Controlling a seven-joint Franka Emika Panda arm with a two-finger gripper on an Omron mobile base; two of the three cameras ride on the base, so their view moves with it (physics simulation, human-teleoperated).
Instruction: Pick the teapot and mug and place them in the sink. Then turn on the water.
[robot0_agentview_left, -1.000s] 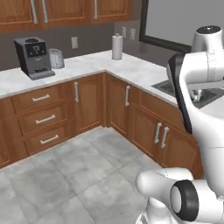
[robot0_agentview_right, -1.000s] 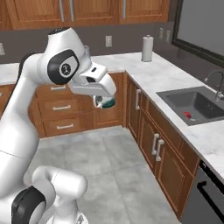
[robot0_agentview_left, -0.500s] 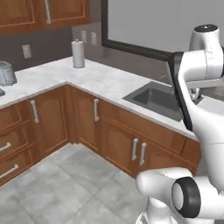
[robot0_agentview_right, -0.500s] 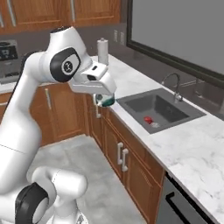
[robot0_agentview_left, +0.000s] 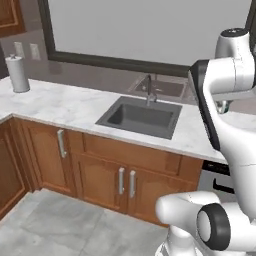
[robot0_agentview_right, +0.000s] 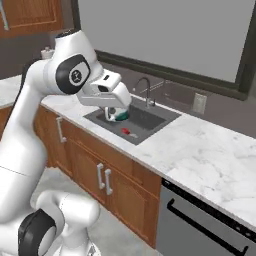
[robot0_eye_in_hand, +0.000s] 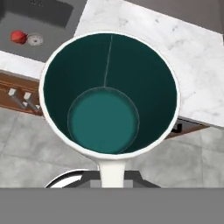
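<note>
My gripper (robot0_agentview_right: 116, 110) is shut on the mug (robot0_agentview_right: 121, 116), a pale cup with a teal inside. It hangs in the air over the floor in front of the counter. In the hand view the mug (robot0_eye_in_hand: 109, 94) opens toward the camera and hides the fingertips. The teapot (robot0_agentview_right: 126, 131), small with a red patch, lies on the sink floor and shows again as the teapot (robot0_eye_in_hand: 17, 36) beside the drain. From the left base the sink (robot0_agentview_left: 122, 116) and its curved tap (robot0_agentview_left: 149, 90) face me. The water is out of view.
White marble counter (robot0_agentview_right: 200, 150) runs both sides of the basin. A paper towel roll (robot0_agentview_left: 19, 73) stands at the far left. Wooden cabinet doors (robot0_agentview_left: 120, 180) sit below the sink, and a dishwasher front (robot0_agentview_right: 200, 222) to its right. A wide window (robot0_agentview_left: 150, 30) is behind.
The whole scene has slid as the base moved: the corner counter has gone off to the left and the sink now lies ahead. The mug stays in the shut gripper.
</note>
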